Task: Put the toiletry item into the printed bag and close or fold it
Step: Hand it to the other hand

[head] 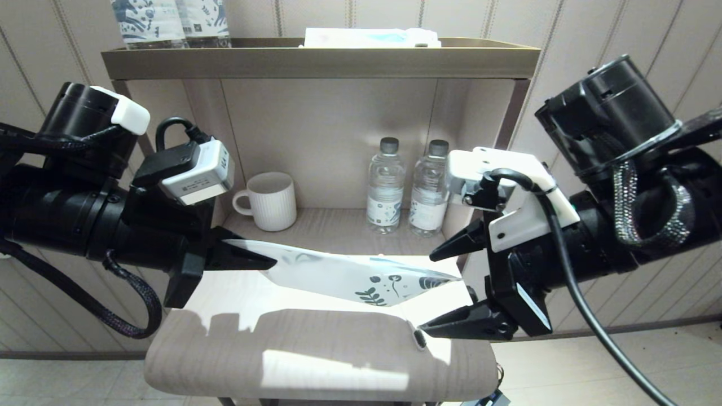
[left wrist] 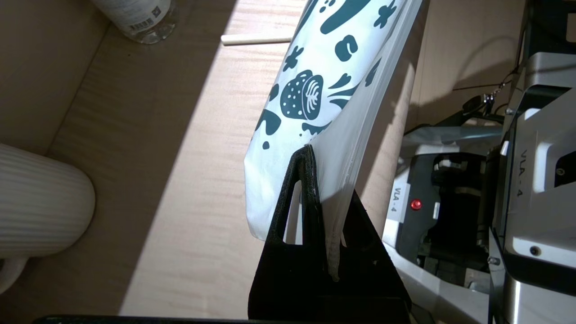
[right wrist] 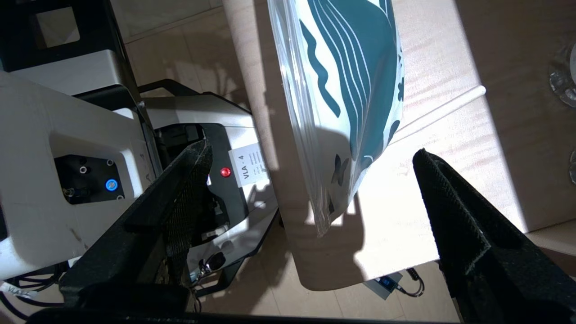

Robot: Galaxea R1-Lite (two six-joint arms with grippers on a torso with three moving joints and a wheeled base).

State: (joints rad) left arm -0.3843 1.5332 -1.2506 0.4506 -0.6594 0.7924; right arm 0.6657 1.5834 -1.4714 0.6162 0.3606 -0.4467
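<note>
The left pincer [head: 265, 262] is clamped on the plain end of the printed bag [head: 350, 276], its two fingers pressed together with the plastic edge caught between them. From that grip the bag stretches out level above the worktop [head: 316, 349], its teal leaf-and-flower end reaching toward the right pincer [head: 445, 290]. The right pincer has its fingers spread wide apart, one above and one below the bag's printed tip; the right wrist view shows the tip [right wrist: 342, 135] hanging in the gap between the fingers without touching either.

The toiletry item [right wrist: 438, 112] lies flat on the worktop beneath the bag, a thin white stick beyond the right pincer's fingers; its dark bristled head [head: 419, 338] rests on the worktop just beside the lower finger of the right pincer. It is outside the bag.

Counted: one bag, one toiletry item, one ribbed white mug [head: 271, 200] behind the left pincer, two clear water bottles [head: 385, 186] behind the bag on the lower shelf, and two patterned bottles [head: 169, 22] on top of the shelf unit.
</note>
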